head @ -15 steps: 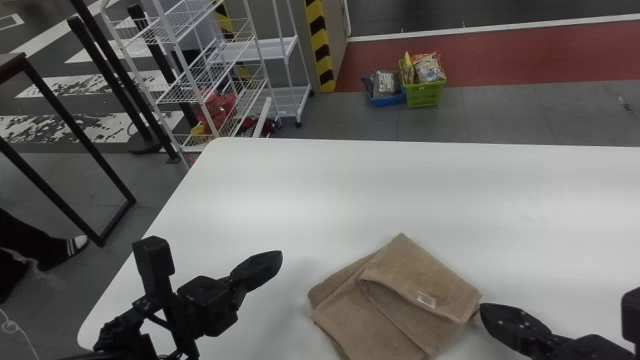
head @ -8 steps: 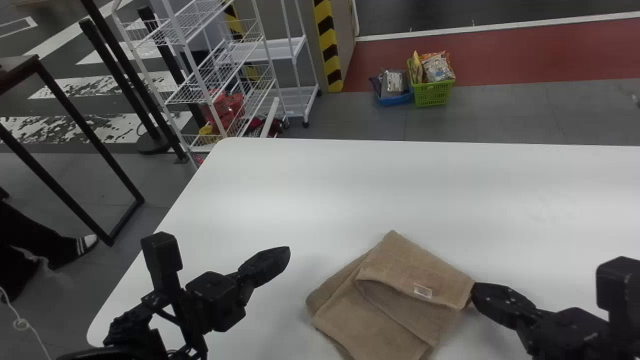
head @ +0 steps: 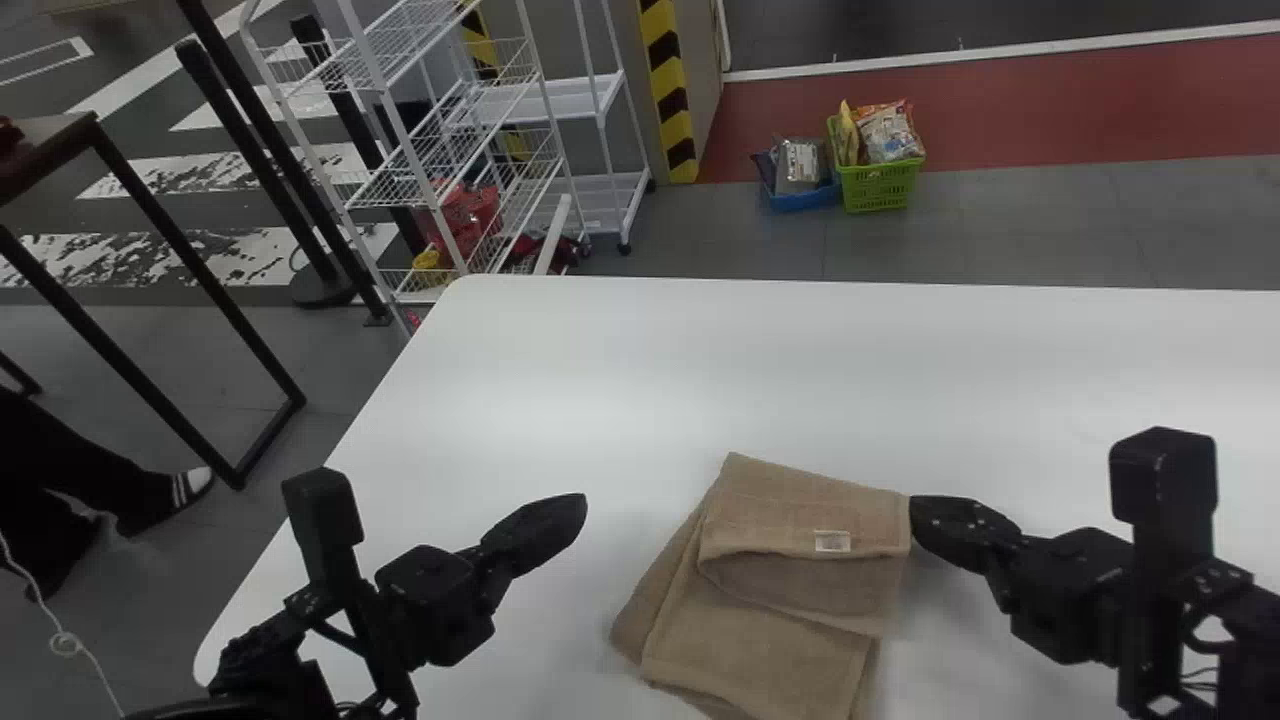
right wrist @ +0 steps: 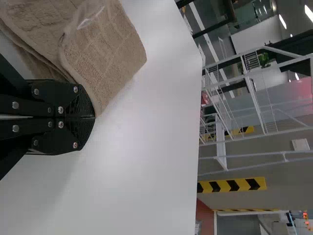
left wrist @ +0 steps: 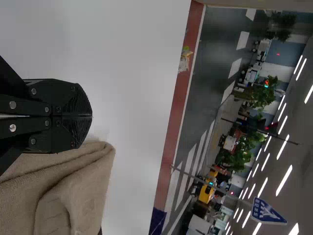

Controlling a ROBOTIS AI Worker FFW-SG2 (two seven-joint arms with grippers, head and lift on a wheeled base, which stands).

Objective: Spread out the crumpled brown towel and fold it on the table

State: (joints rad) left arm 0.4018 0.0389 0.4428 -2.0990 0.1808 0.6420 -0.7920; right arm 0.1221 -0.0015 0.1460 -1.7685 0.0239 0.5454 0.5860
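No print is legible. A small white rectangular label (head: 832, 541) is located on the right half of the folded brown cloth towel (head: 770, 500). A blue angular sign with white markings (left wrist: 268, 211) is located far beyond the white flat-topped table (head: 600, 380).

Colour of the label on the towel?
White. The label shows best in the head view.

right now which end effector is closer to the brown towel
The right end effector: in the head view its tips are at the towel's edge, while table shows between towel and left end effector.
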